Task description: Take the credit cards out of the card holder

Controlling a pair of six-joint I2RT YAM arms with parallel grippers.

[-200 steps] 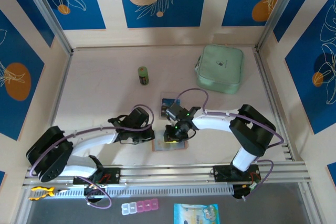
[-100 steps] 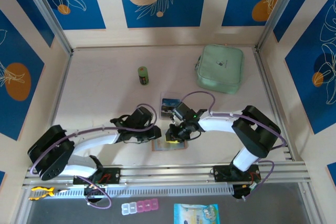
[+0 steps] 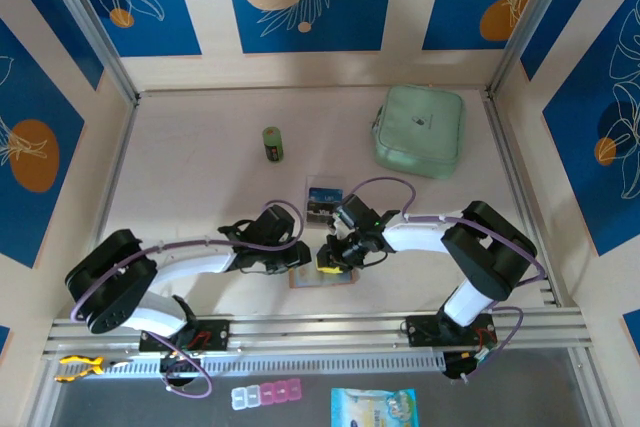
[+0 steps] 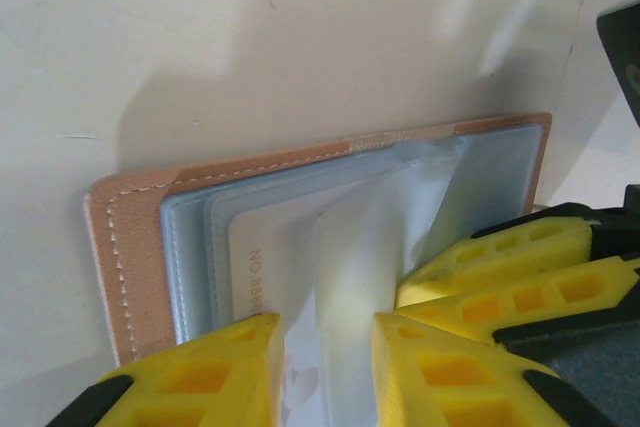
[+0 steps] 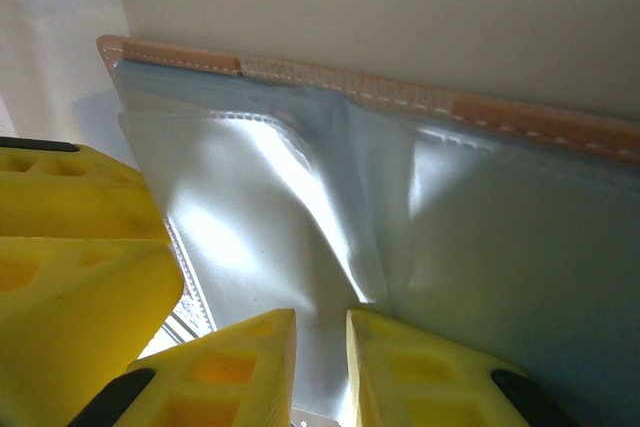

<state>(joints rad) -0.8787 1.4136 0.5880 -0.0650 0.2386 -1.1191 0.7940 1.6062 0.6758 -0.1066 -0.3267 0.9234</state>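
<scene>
From above, my left claw [image 3: 296, 259] and right claw [image 3: 328, 256] meet over the open card holder [image 3: 322, 276] near the table's [image 3: 190, 177] front edge; a credit card [image 3: 322, 196] lies just beyond. Left wrist: my fingers [image 4: 200, 372] narrowly straddle a clear pocket sleeve [image 4: 350, 277] (white card [image 4: 262, 252] inside). Right wrist: my fingers [image 5: 235, 367], partly open, stand over the sleeve [image 5: 270, 207].

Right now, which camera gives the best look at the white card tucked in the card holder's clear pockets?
The left wrist view: the white card sits in the open card holder, printed text along its edge. The right wrist view shows the holder's glossy clear sleeves with no readable card. From the top external view, the holder is mostly covered by both arms.
</scene>
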